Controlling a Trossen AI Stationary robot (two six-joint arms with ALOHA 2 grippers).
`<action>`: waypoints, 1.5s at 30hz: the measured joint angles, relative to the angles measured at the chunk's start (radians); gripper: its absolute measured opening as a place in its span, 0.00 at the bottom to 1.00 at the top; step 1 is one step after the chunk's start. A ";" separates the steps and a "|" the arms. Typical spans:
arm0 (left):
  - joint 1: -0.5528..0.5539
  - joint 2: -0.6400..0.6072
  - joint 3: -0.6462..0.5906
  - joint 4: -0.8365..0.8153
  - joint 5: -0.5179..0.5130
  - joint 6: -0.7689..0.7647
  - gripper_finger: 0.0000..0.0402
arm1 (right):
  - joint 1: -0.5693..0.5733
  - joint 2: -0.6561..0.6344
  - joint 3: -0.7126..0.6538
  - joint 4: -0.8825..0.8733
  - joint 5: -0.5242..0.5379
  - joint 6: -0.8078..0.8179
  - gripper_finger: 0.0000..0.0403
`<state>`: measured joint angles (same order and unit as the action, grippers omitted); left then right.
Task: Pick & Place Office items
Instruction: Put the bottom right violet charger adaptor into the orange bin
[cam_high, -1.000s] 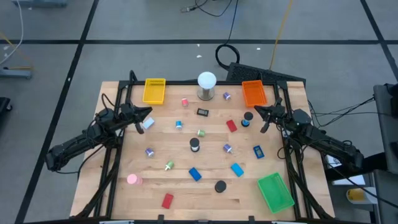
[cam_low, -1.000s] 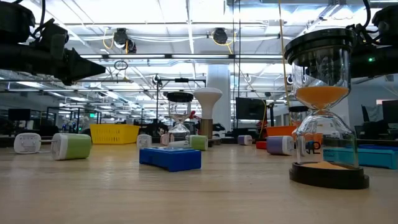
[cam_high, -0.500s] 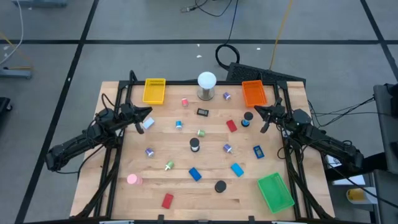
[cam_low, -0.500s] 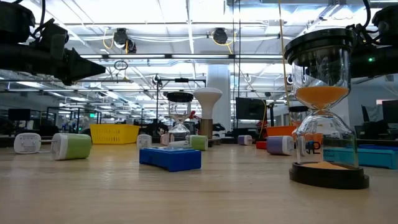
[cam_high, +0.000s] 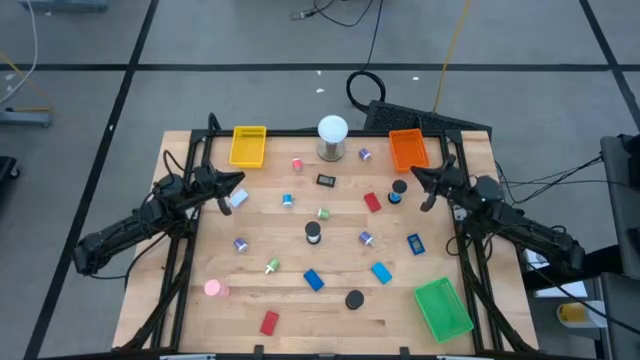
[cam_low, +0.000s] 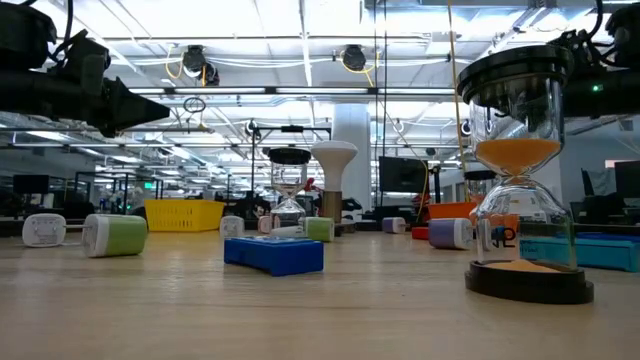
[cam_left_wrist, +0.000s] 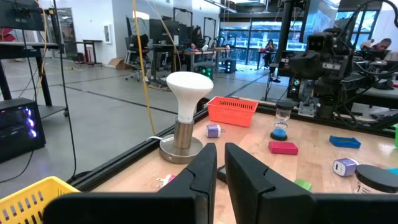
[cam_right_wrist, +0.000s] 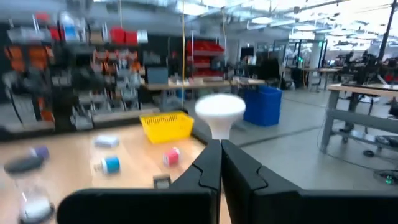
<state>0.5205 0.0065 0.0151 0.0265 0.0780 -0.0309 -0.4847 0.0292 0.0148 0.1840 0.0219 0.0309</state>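
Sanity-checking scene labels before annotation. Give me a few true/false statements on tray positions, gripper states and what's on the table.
1. The green tray sits at the table's near right corner. True.
2. The left gripper holds a red block. False: it holds nothing, fingers nearly shut.
3. The yellow tray and orange tray flank the white ball lamp along the far edge. True.
4. The right gripper is wide open. False: it is shut and empty.
5. The pink round piece lies inside the yellow tray. False: it lies on the bare table near the left front.

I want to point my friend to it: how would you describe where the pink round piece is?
Start at the wooden table's near left corner, opposite the yellow tray. The pink round piece lies there alone; the red block nearby is flat and rectangular.
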 joint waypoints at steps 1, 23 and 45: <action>0.000 0.000 0.000 0.000 0.000 0.000 0.09 | 0.000 0.000 0.000 0.020 0.000 0.053 0.00; 0.000 0.000 0.000 0.000 0.000 0.000 0.09 | 0.094 0.332 0.000 0.480 -0.023 0.201 0.00; 0.000 0.000 0.000 0.000 0.000 0.000 0.09 | 0.678 0.620 0.131 0.475 0.277 0.190 0.00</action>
<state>0.5201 0.0065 0.0153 0.0265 0.0780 -0.0311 0.1936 0.6487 0.1457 0.6594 0.2986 0.2211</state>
